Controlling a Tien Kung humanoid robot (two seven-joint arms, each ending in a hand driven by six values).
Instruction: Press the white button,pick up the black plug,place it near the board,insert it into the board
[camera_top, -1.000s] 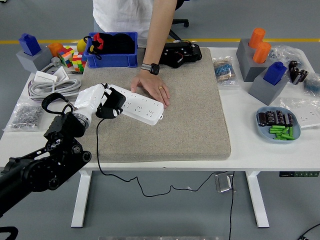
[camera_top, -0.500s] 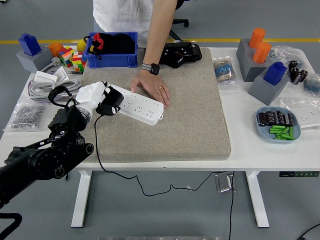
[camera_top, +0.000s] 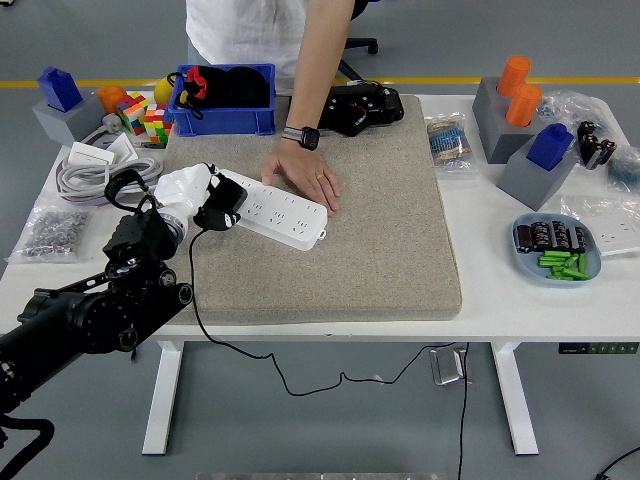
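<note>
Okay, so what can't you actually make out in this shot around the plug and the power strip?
- Head view: whether the black plug is seated in the power strip; the left hand covers that end.
- The white button: too small to pick out.
- The strip's far edge: partly under the person's hand.
- The right hand: outside the picture.

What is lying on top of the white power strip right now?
The black plug, held by the robot's left hand, sits at the white power strip's left end; a person's hand presses its far edge. Whether the prongs are seated is hidden.
</note>
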